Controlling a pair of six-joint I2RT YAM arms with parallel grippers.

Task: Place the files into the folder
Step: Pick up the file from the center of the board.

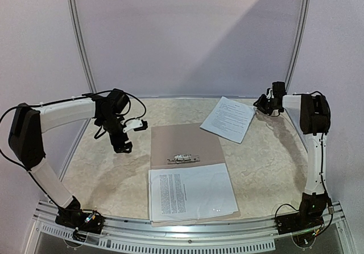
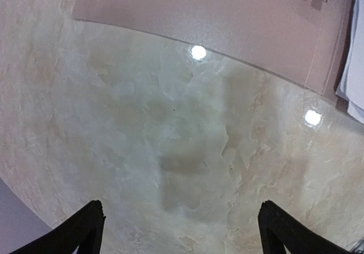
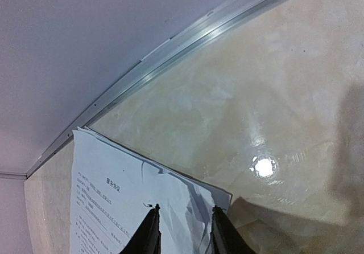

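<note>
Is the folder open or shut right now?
Open: the folder lies spread flat, its metal clip exposed at the middle, a printed sheet on its near half.

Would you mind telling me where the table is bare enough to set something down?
The widest bare marble lies right of the folder, nearer than the loose sheets. Left of the folder is bare too, under the hovering left gripper. Crowded: the centre, and the far right, where the right gripper sits at the sheets' edge.

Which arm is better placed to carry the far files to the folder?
Right: the right gripper sits at the edge of the files. The left gripper hangs open over bare table, left of the folder.
</note>
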